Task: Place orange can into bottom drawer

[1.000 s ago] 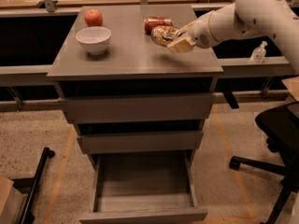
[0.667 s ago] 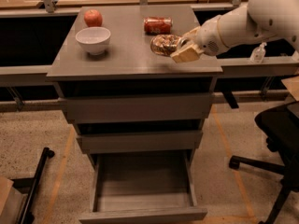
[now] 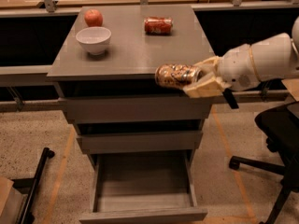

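My gripper (image 3: 198, 80) comes in from the right and is shut on the orange can (image 3: 176, 75), a mottled brownish-orange and cream can held on its side. It hangs in the air at the front edge of the grey cabinet top (image 3: 126, 55), right of centre. The bottom drawer (image 3: 142, 190) is pulled open below, its inside bare, well under the can and a little to the left.
A solid red-orange can (image 3: 158, 25) lies on its side at the back of the top. A white bowl (image 3: 93, 40) and a red apple (image 3: 93, 17) sit at the back left. A black office chair (image 3: 275, 139) stands to the right. A black bar (image 3: 37, 181) lies on the floor at left.
My gripper has carried the orange can forward, from over the cabinet top near the red-orange can to the top's front edge.
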Tool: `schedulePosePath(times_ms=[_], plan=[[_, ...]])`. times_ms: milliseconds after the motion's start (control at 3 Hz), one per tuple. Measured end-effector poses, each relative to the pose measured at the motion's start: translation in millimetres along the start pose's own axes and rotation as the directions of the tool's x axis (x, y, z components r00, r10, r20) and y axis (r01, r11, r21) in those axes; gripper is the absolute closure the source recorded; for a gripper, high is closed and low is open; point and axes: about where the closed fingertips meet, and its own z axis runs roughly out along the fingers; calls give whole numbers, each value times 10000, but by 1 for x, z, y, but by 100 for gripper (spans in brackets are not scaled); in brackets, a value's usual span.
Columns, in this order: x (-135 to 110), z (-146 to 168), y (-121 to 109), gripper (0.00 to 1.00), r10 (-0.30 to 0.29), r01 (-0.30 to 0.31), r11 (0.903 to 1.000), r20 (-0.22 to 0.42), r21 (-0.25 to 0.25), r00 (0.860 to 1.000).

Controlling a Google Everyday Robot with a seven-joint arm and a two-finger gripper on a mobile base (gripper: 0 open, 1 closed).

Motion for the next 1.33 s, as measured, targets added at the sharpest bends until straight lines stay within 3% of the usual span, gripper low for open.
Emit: schedulePosePath(times_ms=[333,667,1000,1333], plan=[[12,-15,6,100,262,-263,9996,90,139,9996],[4,-8,6,100,-374,371,9993,-373,-85,9986],[36,38,22,100,-714,707,9903,-21,-1193,9974],[87,90,40,100,-378,442,9805,368,-1917,9986]])
